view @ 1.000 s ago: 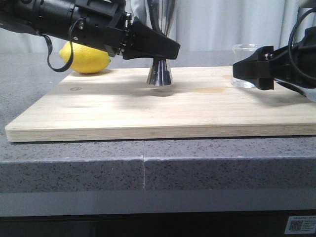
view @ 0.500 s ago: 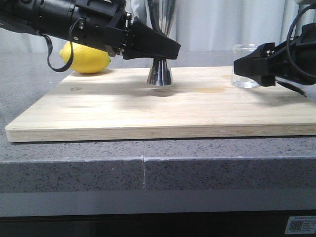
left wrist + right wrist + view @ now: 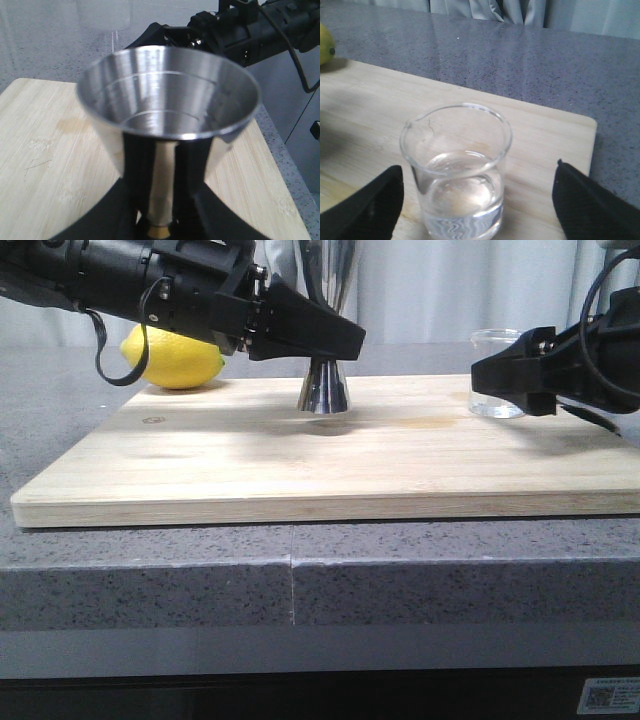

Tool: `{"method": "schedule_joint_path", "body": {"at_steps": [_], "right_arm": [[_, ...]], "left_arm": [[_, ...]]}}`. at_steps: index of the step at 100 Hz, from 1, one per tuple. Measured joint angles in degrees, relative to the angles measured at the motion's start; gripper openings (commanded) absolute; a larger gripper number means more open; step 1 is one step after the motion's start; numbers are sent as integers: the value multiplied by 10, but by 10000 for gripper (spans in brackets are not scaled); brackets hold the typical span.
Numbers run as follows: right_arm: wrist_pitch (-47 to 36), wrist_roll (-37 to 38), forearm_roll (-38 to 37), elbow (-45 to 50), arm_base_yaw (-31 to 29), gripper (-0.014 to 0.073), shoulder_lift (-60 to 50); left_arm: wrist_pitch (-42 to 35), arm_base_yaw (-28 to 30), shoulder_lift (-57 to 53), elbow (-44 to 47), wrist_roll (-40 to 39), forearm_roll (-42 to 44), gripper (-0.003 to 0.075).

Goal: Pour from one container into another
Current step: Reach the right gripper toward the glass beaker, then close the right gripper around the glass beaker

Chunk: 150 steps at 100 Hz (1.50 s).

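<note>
Two arms over a board (image 3: 300, 465) on the grey worktop (image 3: 150, 580). Left gripper (image 3: 335, 340) jaws clamped on the jigger (image 3: 322, 390) waist; jigger upright mid-board. Right gripper (image 3: 500, 375) jaws apart either side of the beaker (image 3: 456, 170), not touching; beaker upright at the board's right rear, some clear liquid inside. Lemon (image 3: 172, 358) far left, on the board's rear corner.

left arm (image 3: 150, 285): matte black, looped black cable | right arm (image 3: 590, 365): matte black, black cable | fingers (image 3: 310, 330): black wedges

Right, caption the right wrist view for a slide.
Open right gripper straddling the upright glass beaker on the wooden board.
</note>
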Motion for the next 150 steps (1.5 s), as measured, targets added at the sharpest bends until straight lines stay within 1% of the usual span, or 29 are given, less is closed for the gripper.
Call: {"method": "schedule_joint_path", "body": {"at_steps": [54, 73, 99, 140, 145, 150], "right_arm": [[0, 13, -18, -10, 0, 547, 1], [0, 31, -27, -28, 0, 547, 27], [-8, 35, -31, -32, 25, 542, 57], [-13, 35, -32, -34, 26, 541, 59], [-13, 35, -32, -34, 26, 538, 59], [-13, 35, -32, -34, 26, 517, 60]], "left_arm": [[-1, 0, 0, 0, -1, 0, 115], [-1, 0, 0, 0, -6, 0, 115], [-1, 0, 0, 0, -8, 1, 115], [-2, 0, 0, 0, -8, 1, 115], [-2, 0, 0, 0, -8, 1, 115], [-2, 0, 0, 0, -8, 1, 115]]}}
